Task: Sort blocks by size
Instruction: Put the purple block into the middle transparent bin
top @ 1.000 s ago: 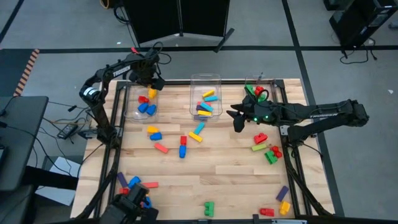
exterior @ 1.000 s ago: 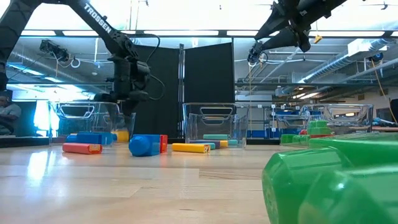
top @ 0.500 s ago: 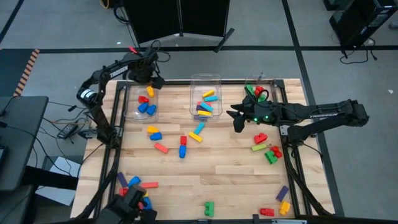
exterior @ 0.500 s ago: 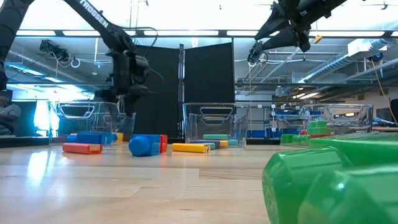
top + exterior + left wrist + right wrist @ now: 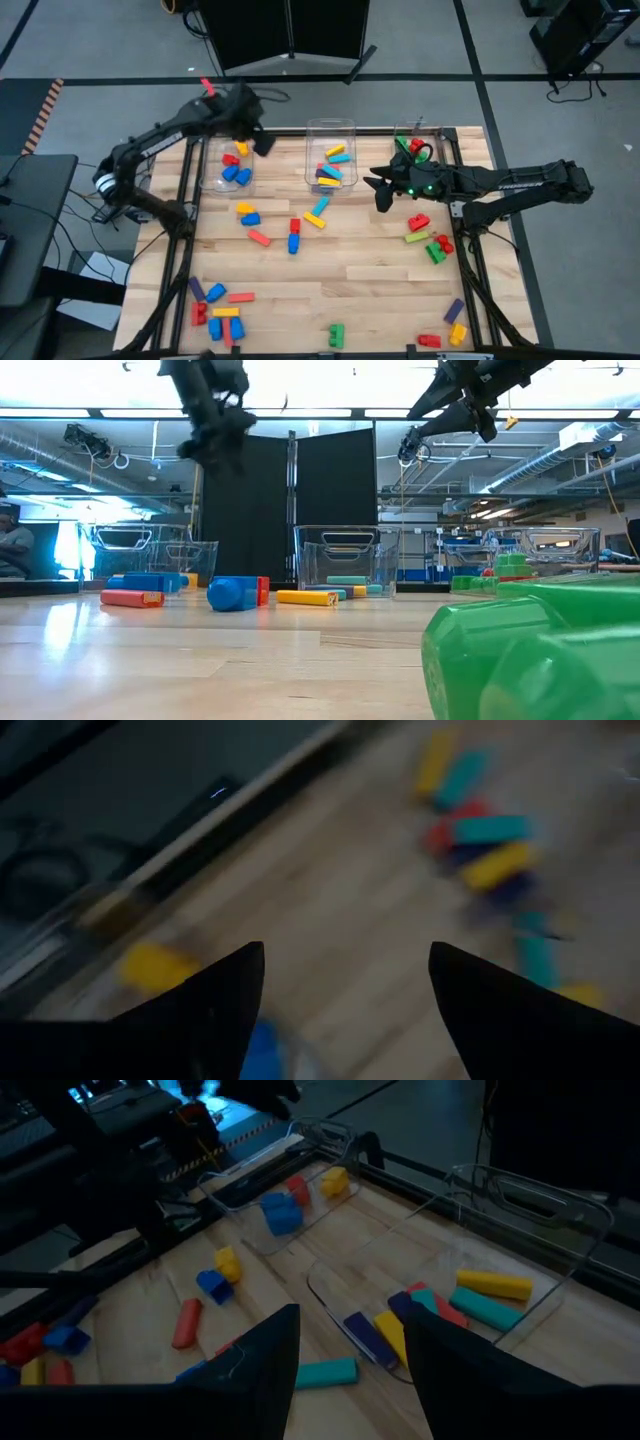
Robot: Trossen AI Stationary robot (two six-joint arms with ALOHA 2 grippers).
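Left gripper (image 5: 262,143) hangs in the air by the left clear bin (image 5: 212,180), fingers spread wide, nothing between them; its wrist view is heavily blurred, only colour smears of blocks on wood. In the low view it shows as a dark blur near the top, well above the tabletop (image 5: 360,270). Right gripper (image 5: 382,196) hovers just right of the middle bin (image 5: 312,135), fingers partly apart and empty, seen in its wrist view as two dark wedges with a gap.

Bins are thin transparent plastic with rounded corners. The left bin holds chunky blue blocks (image 5: 236,175), a red one and a yellow one. The middle bin holds long blocks (image 5: 331,172): yellow, cyan, purple, red. The right bin (image 5: 432,138) is partly covered by the right arm; green and red blocks show inside.

Loose blocks lie on the pale wooden plank tabletop: a cluster centre-left with a red long block (image 5: 259,237), blue and yellow chunky ones, a cyan long block (image 5: 317,211); red and green ones on the right (image 5: 434,246); a mixed pile at the front left corner (image 5: 222,318); a green block (image 5: 336,335) near the front edge; purple, yellow and red at the front right. In the low view a huge green block (image 5: 530,655) blocks the right foreground.
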